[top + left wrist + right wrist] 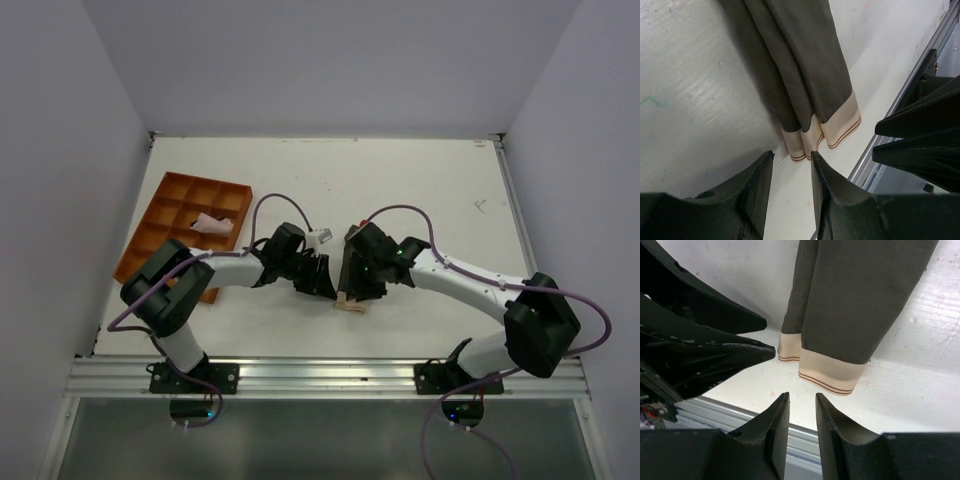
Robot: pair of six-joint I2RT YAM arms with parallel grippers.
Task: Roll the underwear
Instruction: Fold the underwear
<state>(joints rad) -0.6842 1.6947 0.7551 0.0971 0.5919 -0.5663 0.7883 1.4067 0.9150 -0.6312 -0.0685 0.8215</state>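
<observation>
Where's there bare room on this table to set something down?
Free: the far strip of table behind both arms, and its far right corner. Crowded: near middle, where the left gripper and right gripper flank the underwear; the orange tray fills the left.

— Any writing, label or number to read here?
— None. The waistband (822,372) of the underwear (855,295), just beyond the fingers (772,435), carries only thin brown stripes, no letters. The desk (920,390) beside the fingers shows faint smudges, nothing legible.
</observation>
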